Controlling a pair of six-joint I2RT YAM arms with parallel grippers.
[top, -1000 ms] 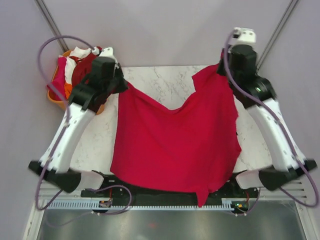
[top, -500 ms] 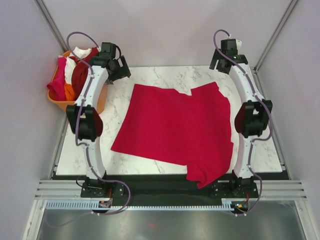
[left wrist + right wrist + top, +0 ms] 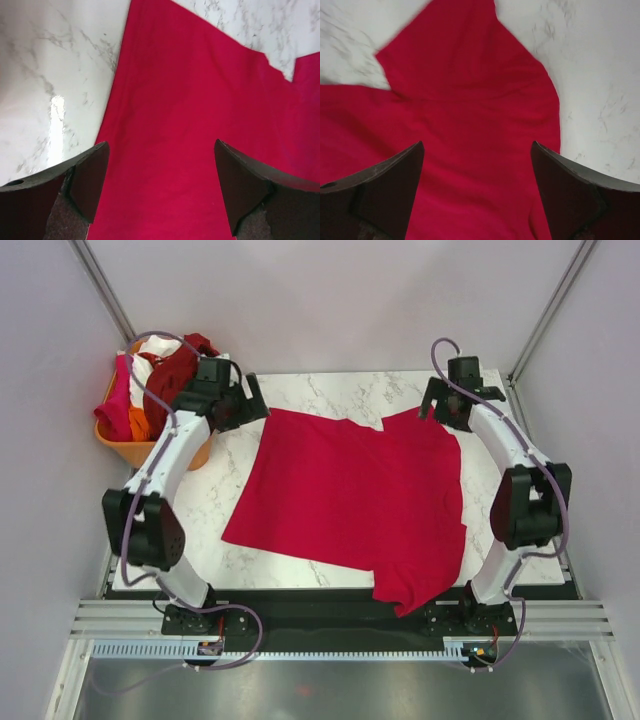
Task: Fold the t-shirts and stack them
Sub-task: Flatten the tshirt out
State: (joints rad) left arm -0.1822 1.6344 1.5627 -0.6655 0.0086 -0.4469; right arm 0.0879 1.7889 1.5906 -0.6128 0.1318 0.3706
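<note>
Red shirt (image 3: 350, 500) lay spread flat. My left gripper (image 3: 160, 145) and right gripper (image 3: 477, 145) hovered open, empty, over its far edge. Folding, I judged, needed fresh grips.

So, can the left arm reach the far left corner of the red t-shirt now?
Probably yes: the jaws of the left arm stand open just over the left edge of the red t-shirt, marble table beside it, and nothing lies between jaws and cloth.
</note>
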